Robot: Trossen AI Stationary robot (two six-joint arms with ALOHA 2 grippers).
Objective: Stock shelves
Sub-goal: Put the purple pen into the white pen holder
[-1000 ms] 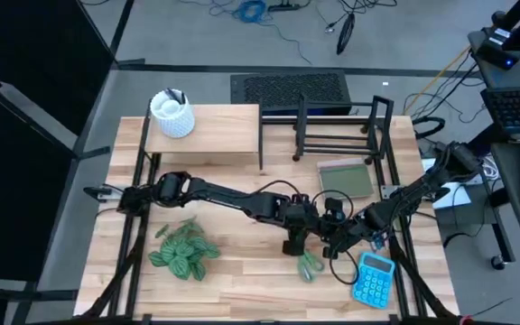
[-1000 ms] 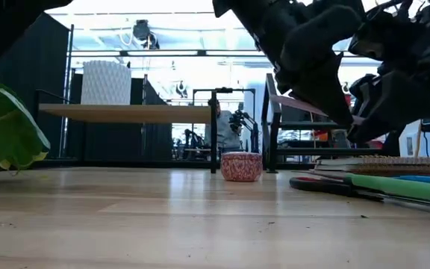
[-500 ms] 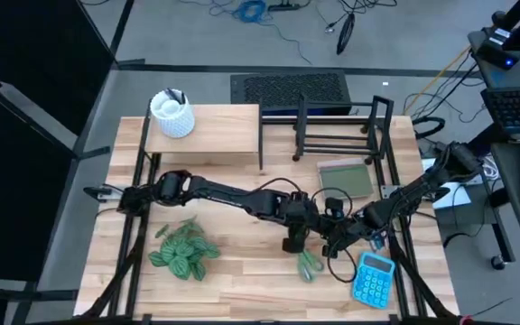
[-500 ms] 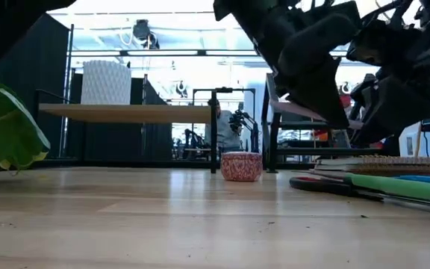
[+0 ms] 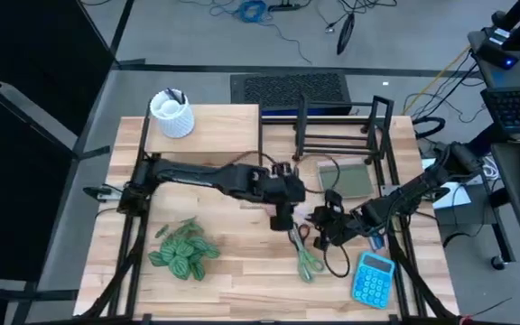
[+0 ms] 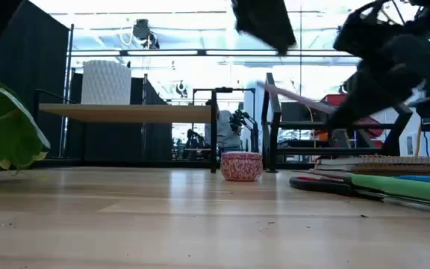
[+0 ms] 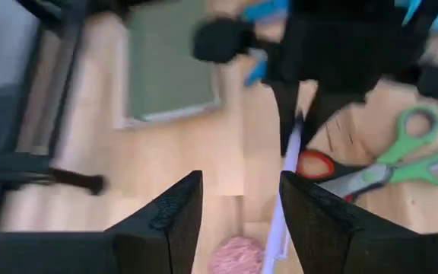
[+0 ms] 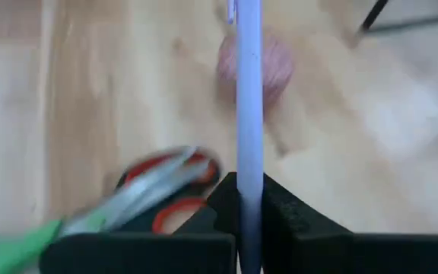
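Note:
My right gripper is shut on a thin pale pen in the middle of the table. The pen hangs in the air over a small pink pot that stands on the table. My left gripper is open and holds nothing. It hangs high above the pot and the pen, just left of my right gripper. The pale-wood shelf stands at the far left with a white vase on top. The black wire rack stands beside it at the far right. My right gripper pinches one end of the pen between its two fingers, coming from the table's right side. The pen sticks out past the fingers toward the left. It is lifted clear of the table and tilted, its free end higher than the held end.
Green-and-red scissors lie on the table below the grippers. A blue calculator sits at the near right and a green notebook in front of the rack. A leafy plant is at the near left.
My left gripper has risen and drawn back toward the far left, away from the pen and my right gripper. The pen stays in my right gripper, clear of the table. The scissors now show in full.

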